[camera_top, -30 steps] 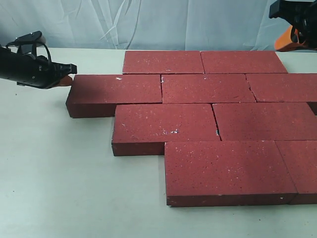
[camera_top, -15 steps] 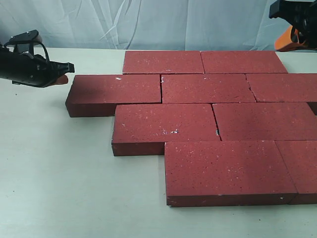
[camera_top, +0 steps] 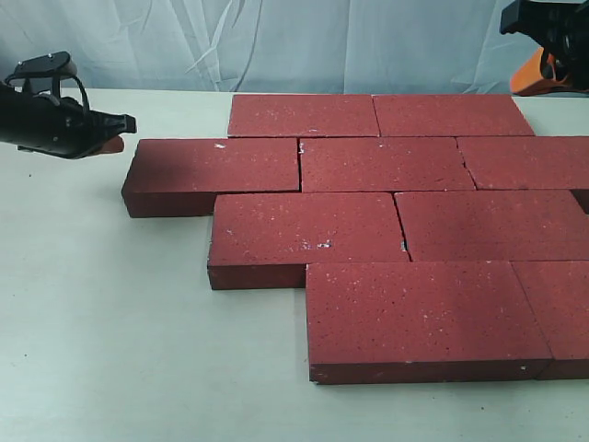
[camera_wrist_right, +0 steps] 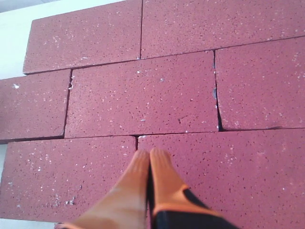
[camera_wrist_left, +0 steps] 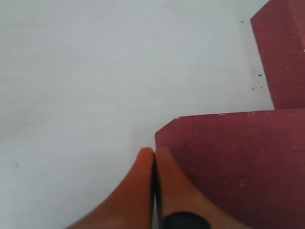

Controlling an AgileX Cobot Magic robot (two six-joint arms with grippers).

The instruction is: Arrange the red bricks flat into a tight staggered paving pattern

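Red bricks (camera_top: 386,164) lie flat in four tight staggered rows across centre and right, so the paving looks essentially finished, with left gripper (camera_top: 122,129) upper left and right gripper (camera_top: 529,75) upper right both closed, empty.

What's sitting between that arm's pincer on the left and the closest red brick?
Nothing, just a narrow strip of bare white table between the left gripper and the end of the nearest brick. The exterior view shows it.
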